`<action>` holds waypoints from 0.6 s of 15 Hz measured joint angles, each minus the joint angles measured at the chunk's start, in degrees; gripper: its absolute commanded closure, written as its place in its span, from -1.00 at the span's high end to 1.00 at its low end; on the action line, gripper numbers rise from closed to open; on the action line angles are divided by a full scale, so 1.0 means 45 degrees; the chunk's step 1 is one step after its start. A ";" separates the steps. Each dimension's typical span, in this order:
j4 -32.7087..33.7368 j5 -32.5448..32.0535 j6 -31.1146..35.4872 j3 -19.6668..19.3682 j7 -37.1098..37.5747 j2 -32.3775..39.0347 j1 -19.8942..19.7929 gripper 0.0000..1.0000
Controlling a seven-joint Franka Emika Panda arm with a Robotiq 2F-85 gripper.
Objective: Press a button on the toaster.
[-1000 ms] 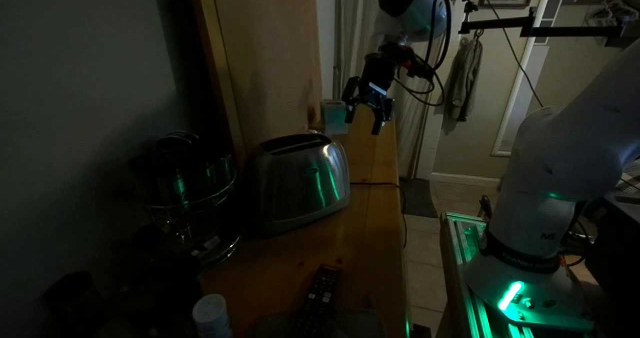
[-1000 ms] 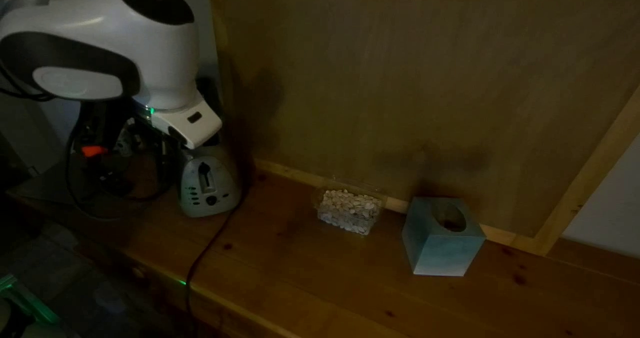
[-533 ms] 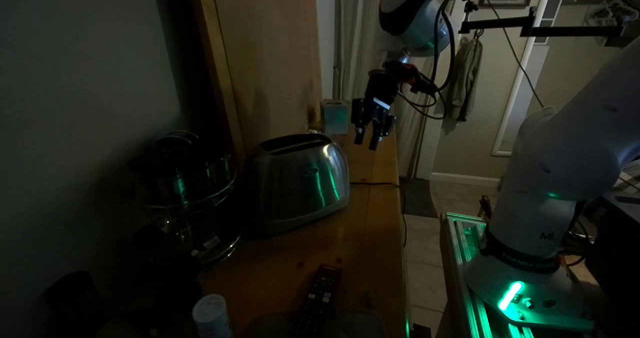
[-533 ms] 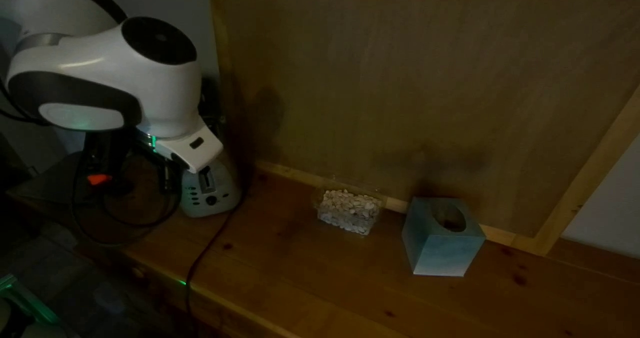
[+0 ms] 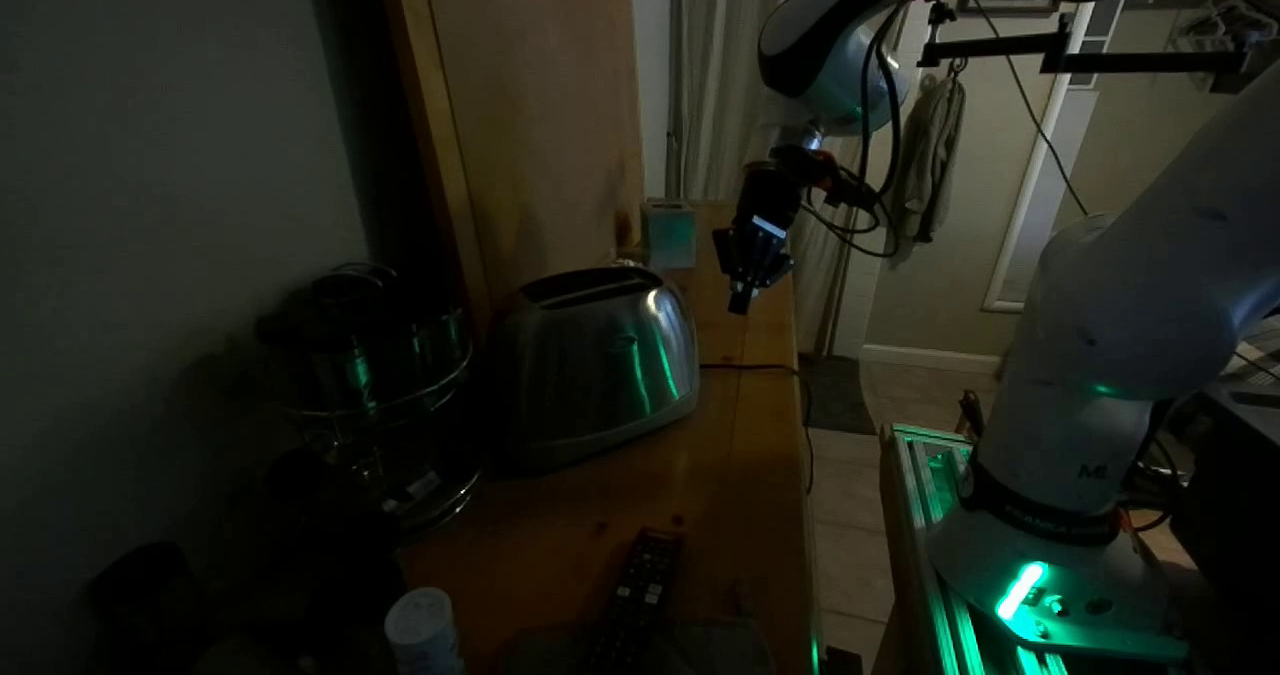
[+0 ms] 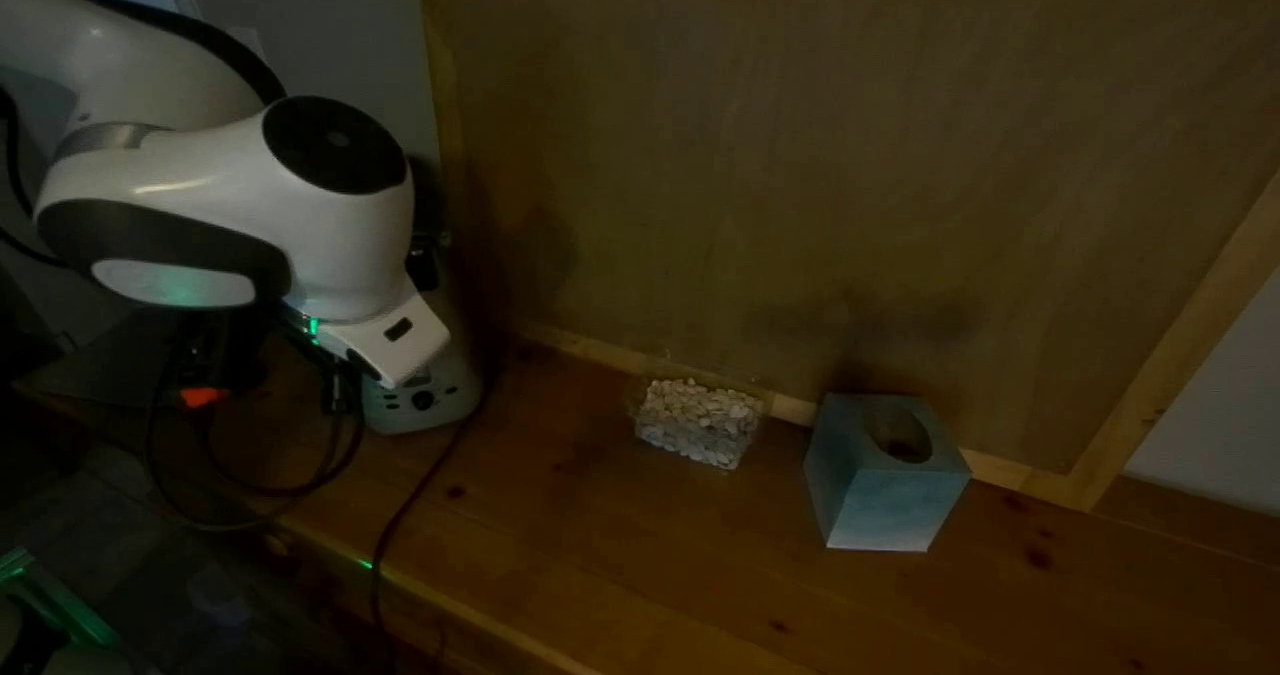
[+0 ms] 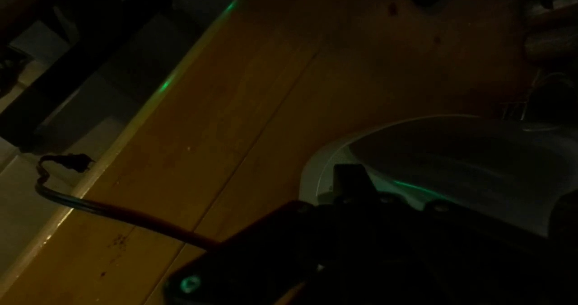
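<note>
The shiny steel toaster (image 5: 600, 365) stands on the wooden counter. Its pale end panel (image 6: 440, 410) carries a dark round knob (image 6: 423, 400) and small dark buttons (image 6: 390, 403); my arm covers the panel's upper part. My gripper (image 5: 740, 301) is shut, nothing visible between its fingers, and hangs off that end of the toaster at about the height of its top. In the wrist view the gripper (image 7: 352, 171) appears as a dark shape overlapping the toaster's (image 7: 451, 156) rounded grey end, which hides the buttons there. Whether it touches the toaster I cannot tell.
A dark cord (image 6: 420, 495) runs from the toaster over the counter's edge. A clear box of pale pieces (image 6: 700, 423) and a blue tissue box (image 6: 885, 500) sit along the wooden back panel. A dark metal pot (image 5: 400, 355), a remote (image 5: 645, 580) and a white canister (image 5: 422, 630) stand nearby.
My gripper has come down toward the level of the toaster's top and a little to the side. Its fingers have gone from spread apart to shut. The toaster has not moved.
</note>
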 measured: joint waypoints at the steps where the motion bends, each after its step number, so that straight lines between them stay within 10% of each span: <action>1: -0.0013 0.0140 0.0119 -0.0066 0.0000 0.0089 -0.0021 -1.00; 9: -0.0050 0.1874 0.0393 -0.0208 0.0167 0.0781 -0.0026 -1.00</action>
